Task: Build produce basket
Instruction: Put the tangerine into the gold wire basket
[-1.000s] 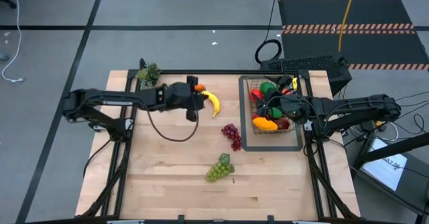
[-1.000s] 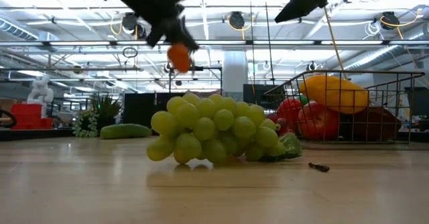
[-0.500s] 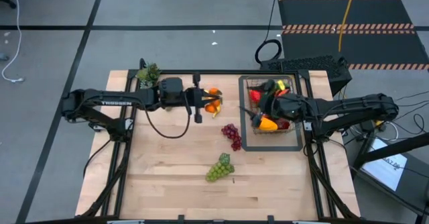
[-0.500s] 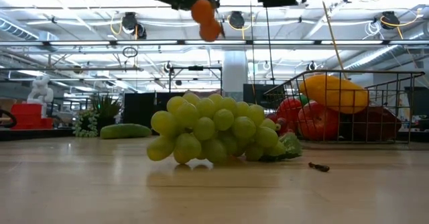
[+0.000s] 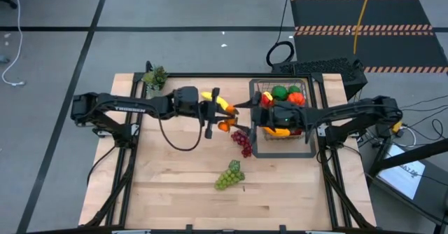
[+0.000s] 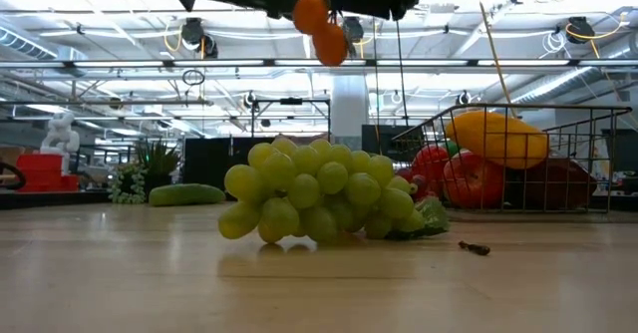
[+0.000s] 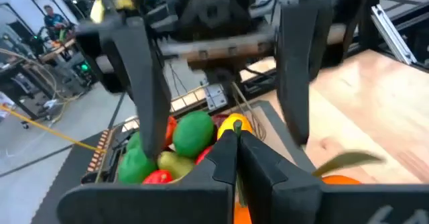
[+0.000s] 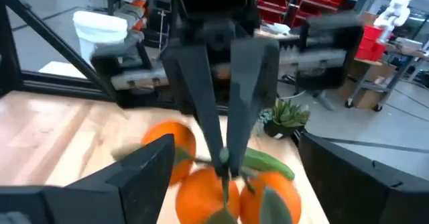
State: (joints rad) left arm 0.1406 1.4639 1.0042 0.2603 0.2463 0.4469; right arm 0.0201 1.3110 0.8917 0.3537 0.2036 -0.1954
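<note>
A cluster of toy oranges (image 5: pixel 225 124) hangs in the air above the table, left of the basket; in the low view the oranges (image 6: pixel 321 29) show high up. My left gripper (image 5: pixel 218 116) is shut on them. My right gripper (image 5: pixel 240 115) reaches out from the basket side, open, its fingers spread to either side of the oranges (image 8: pixel 201 187) without clearly touching. The wire basket (image 5: pixel 308 132) stands on a flat dark tray and holds mango, apples and green fruit. Banana (image 5: pixel 213 99), purple grapes (image 5: pixel 242 141) and green grapes (image 5: pixel 229 176) lie on the table. My left gripper pinches the orange cluster by its thin stem (image 8: pixel 224 162) at the top, between the two fingertips (image 8: pixel 201 96). The fingers come from the table's left, nearly level. The oranges hang below the fingertips, lifted clear of the table.
A small potted plant (image 5: pixel 155 76) stands at the far left corner. A cucumber (image 6: pixel 184 193) lies on the far side near it. A black cable loops under the left arm (image 5: pixel 178 139). The near half of the table (image 5: pixel 175 192) holds only the green grapes.
My left gripper has carried the oranges from the far-left area toward the table's right, toward the basket, keeping them lifted. My right gripper has come out from over the basket toward the table's left and now faces the oranges.
</note>
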